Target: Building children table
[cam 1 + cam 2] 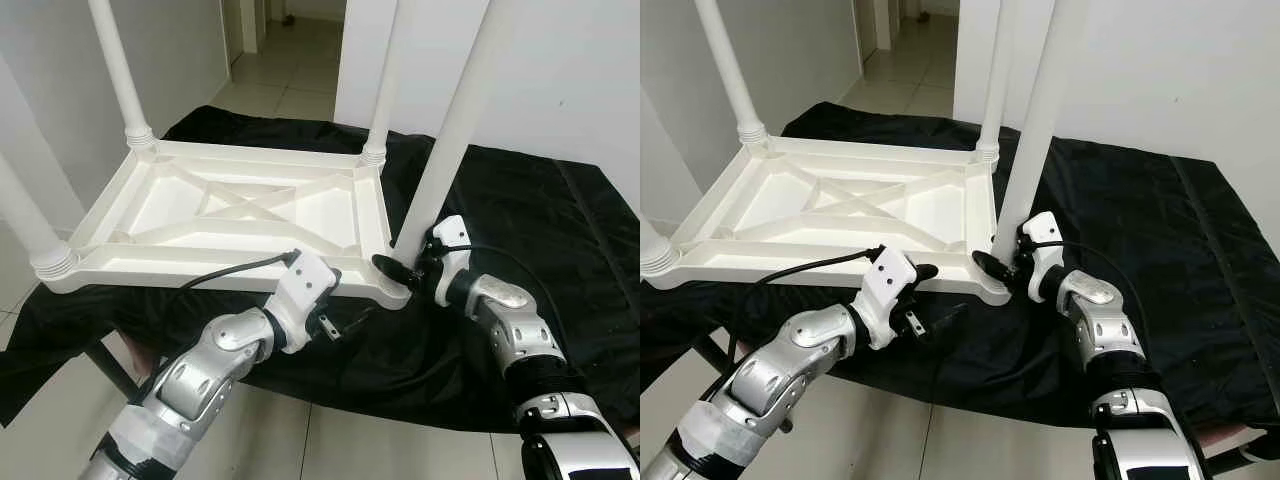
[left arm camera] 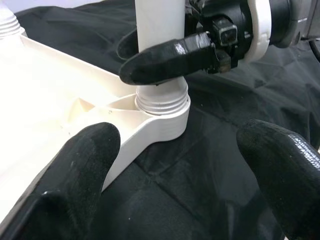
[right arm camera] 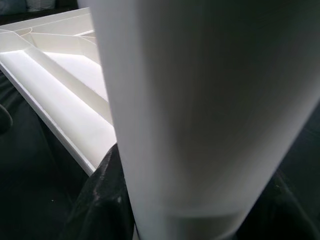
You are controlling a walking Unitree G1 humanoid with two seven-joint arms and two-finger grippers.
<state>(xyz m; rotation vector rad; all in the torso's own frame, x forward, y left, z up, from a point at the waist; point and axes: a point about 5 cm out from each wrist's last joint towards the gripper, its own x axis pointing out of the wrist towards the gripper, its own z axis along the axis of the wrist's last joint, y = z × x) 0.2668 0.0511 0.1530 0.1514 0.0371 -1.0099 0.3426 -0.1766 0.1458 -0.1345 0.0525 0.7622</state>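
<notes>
The near-corner leg (image 1: 440, 150) is pinched just above its socket by the right gripper (image 1: 405, 268), presumably for screwing into the upturned tabletop (image 1: 240, 215), while the left gripper (image 1: 335, 318) is held spread just beside that corner.

We see a white table leg (image 3: 200, 110) up close, w/ the ribbed tabletop underside (image 3: 60, 85) beside it, on black cloth (image 3: 35, 190).

My right gripper (image 1: 398, 268) is clamped around the leg (image 1: 450, 130) low down; my left gripper (image 1: 330, 300), fingers spread (nothing between them), hovers just beside it, arm bent.
</notes>
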